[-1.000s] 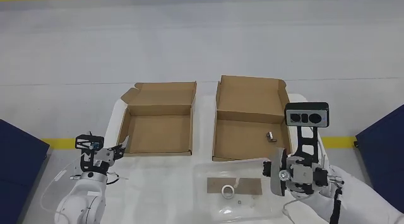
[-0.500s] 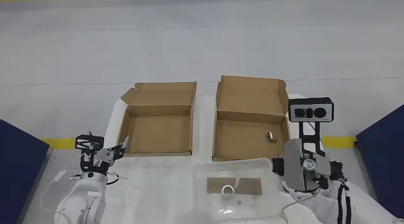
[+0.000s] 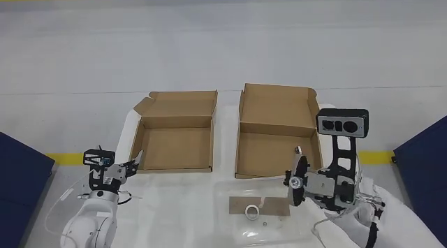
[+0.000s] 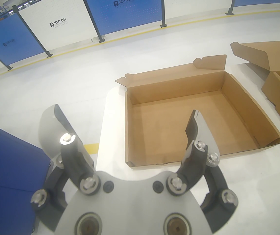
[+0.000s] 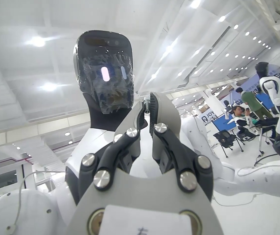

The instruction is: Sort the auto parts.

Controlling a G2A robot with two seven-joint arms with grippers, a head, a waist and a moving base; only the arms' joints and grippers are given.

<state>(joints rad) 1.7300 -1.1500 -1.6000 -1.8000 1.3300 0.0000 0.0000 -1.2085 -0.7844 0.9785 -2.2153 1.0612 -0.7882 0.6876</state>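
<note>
By my judgement the sorting is only begun: the left box point(image 3: 174, 149) is bare inside, the right box point(image 3: 269, 154) seems to hold one small metal piece point(image 3: 300, 151), and a white ring point(image 3: 251, 211) waits in the clear tray point(image 3: 234, 228) on the surface point(image 3: 174, 193). The right claw point(image 5: 146, 101) is turned upward, away from the surface. Its two fingers are pressed together on a small threaded bolt point(image 5: 146, 104), which sticks out just at their tips. The right box stands beyond this claw and the tray lies beside it, lower down, so the bolt is not yet delivered to a box. The left claw point(image 4: 127, 123) is spread wide with nothing between its fingers, and the left box lies just ahead of it.
</note>
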